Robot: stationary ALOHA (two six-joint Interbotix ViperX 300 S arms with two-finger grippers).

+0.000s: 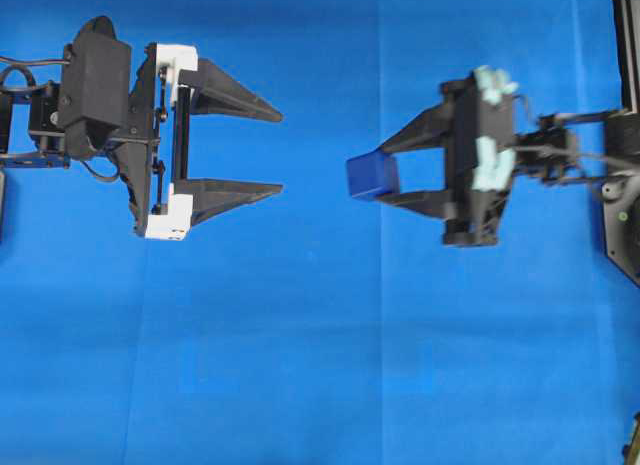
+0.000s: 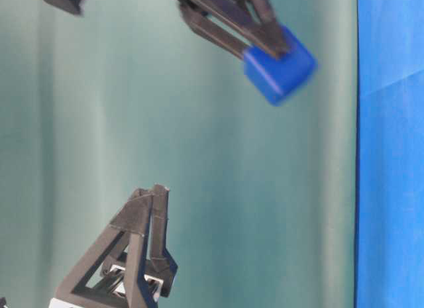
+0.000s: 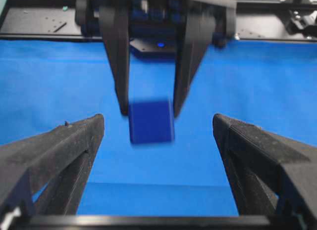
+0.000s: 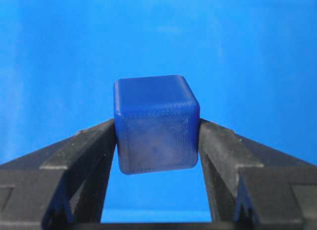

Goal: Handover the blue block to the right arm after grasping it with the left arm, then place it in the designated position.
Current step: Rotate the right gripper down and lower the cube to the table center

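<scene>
The blue block [image 4: 156,123], a small cube with rounded edges and a fine woven-looking grain on its paler front face, sits clamped between the matte black pointed fingers of the right gripper [image 4: 157,141], above the smooth blue cloth [image 1: 320,365]. The left gripper [image 1: 270,150], with white plastic brackets [image 1: 172,60], has its rough triangular fingers spread wide and empty, well apart from the block.

Dark-blue rounded cube, the blue block [image 4: 156,123], pinched at the right gripper [image 4: 157,136] tips, above the cloth.
</scene>
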